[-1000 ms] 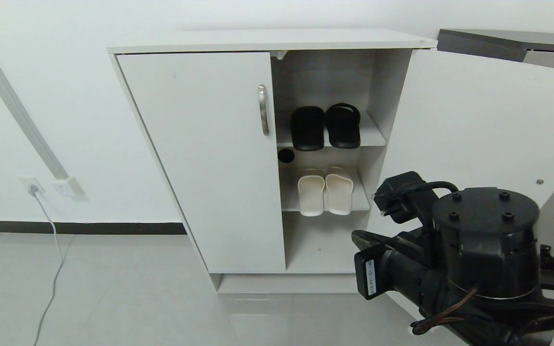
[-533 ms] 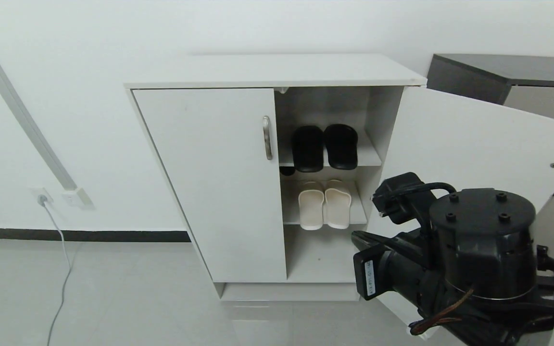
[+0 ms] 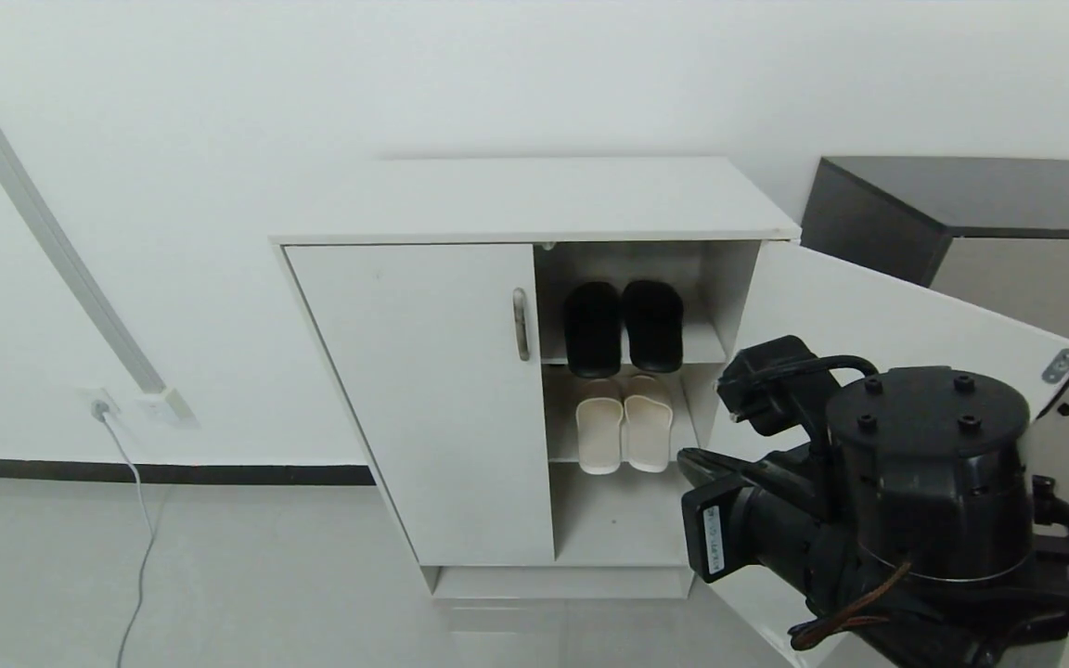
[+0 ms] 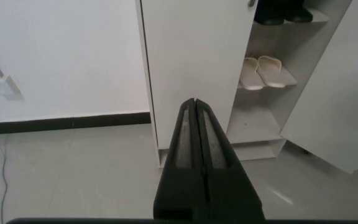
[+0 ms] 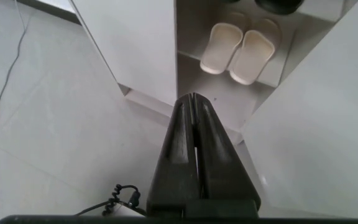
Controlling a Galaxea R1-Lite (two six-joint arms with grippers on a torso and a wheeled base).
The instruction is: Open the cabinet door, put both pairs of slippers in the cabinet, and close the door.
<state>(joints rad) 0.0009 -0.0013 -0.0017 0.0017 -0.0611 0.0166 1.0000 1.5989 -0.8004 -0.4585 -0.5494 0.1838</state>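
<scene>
Camera backed off from cabinet [image 3: 534, 197], door [image 3: 869, 315] open, left hand [image 4: 194, 104] together, right hand [image 5: 193, 99] together.

Wall socket [image 3: 100, 405], grey cable [image 3: 138, 478], dark cupboard [image 3: 989, 190]

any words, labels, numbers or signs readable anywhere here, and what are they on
Nothing here is clear enough to quote.
White label on the right arm: dark print, too small to read.
Cabinet, black slippers, white slippers, wall socket: no print shows.
</scene>
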